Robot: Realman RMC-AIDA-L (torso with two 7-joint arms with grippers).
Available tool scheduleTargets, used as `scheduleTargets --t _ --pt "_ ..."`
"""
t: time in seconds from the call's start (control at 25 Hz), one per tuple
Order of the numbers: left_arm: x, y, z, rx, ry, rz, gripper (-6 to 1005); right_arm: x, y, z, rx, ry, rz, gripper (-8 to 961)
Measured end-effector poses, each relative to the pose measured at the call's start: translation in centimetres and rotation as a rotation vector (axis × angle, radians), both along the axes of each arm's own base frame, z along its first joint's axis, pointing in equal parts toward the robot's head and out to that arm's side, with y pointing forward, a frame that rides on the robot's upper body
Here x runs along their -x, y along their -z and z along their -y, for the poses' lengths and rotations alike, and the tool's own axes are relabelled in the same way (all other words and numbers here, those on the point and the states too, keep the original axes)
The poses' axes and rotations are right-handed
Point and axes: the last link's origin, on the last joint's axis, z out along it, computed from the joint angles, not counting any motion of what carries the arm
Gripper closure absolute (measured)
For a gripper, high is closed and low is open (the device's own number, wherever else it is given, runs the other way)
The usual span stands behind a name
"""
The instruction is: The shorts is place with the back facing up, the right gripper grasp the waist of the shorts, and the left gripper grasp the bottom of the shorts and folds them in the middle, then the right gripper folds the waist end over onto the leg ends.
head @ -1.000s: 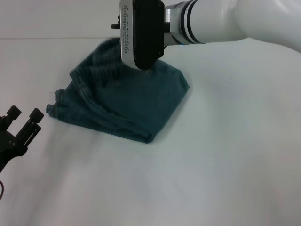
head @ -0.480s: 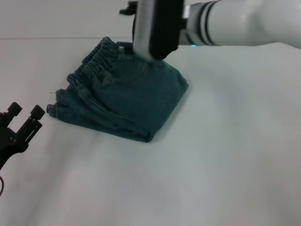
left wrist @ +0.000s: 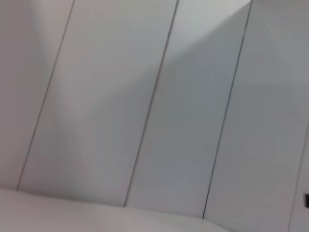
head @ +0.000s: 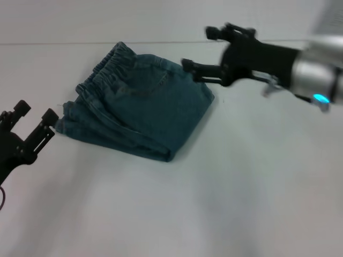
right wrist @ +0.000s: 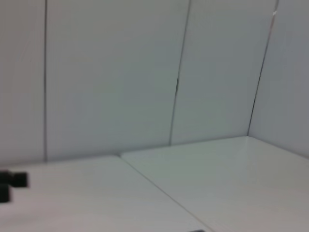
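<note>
while the folded shorts (head: 136, 104) lie in a soft, thick bundle at upper centre of the tabletop (head: 225, 203), the right pincer (head: 206, 51) hovers empty and open at their upper right; the left pincer (head: 36, 115) waits open, lower left. limp denim, best pinched at the waist (head: 104, 72).
</note>
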Motion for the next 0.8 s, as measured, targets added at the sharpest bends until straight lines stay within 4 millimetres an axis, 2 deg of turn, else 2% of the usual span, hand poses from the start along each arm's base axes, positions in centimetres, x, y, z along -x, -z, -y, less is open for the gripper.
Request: scheduleTargets --t 0.24,0.48,0.6,0.8 --pt "-0.6 -0.4 -0.6 -0.001 0.043 -0.014 262 -5.5 -1.2 4.3 0.03 0.055 -0.191 35" --pt "-0.5 -0.3 -0.8 0.005 0.05 -0.052 262 -12.4 -1.1 7.8 -0.106 0.1 -0.265 38" --pt "-0.5 0.1 -0.7 0.009 0.056 -0.082 261 -14.4 -0.8 9.6 -0.182 0.098 -0.262 38" --pt "-0.5 0.7 -0.4 0.093 0.08 -0.119 260 -15.8 -0.3 10.8 -0.169 0.126 -0.214 38"
